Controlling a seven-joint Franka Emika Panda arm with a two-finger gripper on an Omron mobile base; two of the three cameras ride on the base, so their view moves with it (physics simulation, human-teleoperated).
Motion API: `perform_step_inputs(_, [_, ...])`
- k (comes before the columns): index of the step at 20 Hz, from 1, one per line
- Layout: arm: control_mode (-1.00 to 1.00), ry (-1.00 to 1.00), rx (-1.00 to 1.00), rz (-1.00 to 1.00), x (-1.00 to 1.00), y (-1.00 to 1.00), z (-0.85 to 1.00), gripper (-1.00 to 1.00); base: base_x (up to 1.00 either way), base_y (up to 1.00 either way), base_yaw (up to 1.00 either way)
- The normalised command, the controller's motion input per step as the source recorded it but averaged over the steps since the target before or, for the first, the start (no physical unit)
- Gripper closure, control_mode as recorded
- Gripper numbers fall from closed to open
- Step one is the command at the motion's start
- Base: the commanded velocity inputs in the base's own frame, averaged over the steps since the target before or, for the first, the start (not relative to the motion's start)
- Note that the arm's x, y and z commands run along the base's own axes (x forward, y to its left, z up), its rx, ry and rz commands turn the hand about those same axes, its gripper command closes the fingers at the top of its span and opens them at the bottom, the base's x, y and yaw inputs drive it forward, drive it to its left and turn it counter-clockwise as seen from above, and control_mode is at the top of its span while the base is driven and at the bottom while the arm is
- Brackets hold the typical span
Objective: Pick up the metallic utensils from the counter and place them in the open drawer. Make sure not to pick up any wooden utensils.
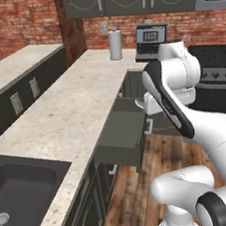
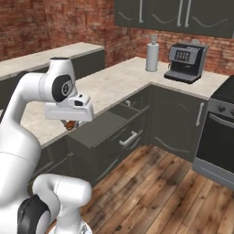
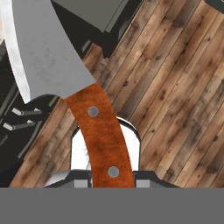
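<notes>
My gripper [image 3: 112,183] is shut on the handle of a cleaver [image 3: 48,48], a metallic utensil with a broad grey metal blade and an orange-brown riveted handle. The blade points away from the hand, over the wooden floor and the dark cabinet fronts. In the right base view the gripper [image 2: 69,122] hangs under the white hand, and a bit of the orange-brown handle shows below it, by the near end of the open drawer [image 2: 106,128]. The dark grey-green drawer [image 1: 118,134] juts out from under the pale speckled counter [image 1: 60,116]. No wooden utensils are in view.
A dark sink [image 1: 19,189] is set into the counter at the near left. A steel canister [image 1: 115,45] and a coffee machine [image 1: 151,41] stand at the far end. A stove [image 2: 219,132] is on the right. Wooden floor [image 2: 160,192] lies in front of the cabinets.
</notes>
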Motion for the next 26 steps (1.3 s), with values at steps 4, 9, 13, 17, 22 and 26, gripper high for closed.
perform_step_inputs(4, [1.0,0.0,0.0,0.0,0.0,0.0,0.0,1.0,0.02,0.19,-0.05])
perform_step_inputs(9, [-1.0,-0.01,0.0,-0.01,0.08,0.02,-0.03,1.0,0.2,0.11,-0.06])
perform_step_inputs(13, [-1.0,-0.08,0.0,-0.08,0.49,0.19,-0.23,1.0,0.0,0.0,0.0])
perform_step_inputs(17, [-1.0,-0.11,0.0,-0.09,0.58,0.24,-0.3,1.0,0.0,0.0,0.0])
perform_step_inputs(22, [-1.0,-0.01,0.0,-0.12,0.44,0.11,-0.32,1.0,0.0,0.0,0.0])
perform_step_inputs(26, [-1.0,0.0,0.08,-0.35,0.49,-0.11,-0.41,1.0,0.0,0.0,0.0])
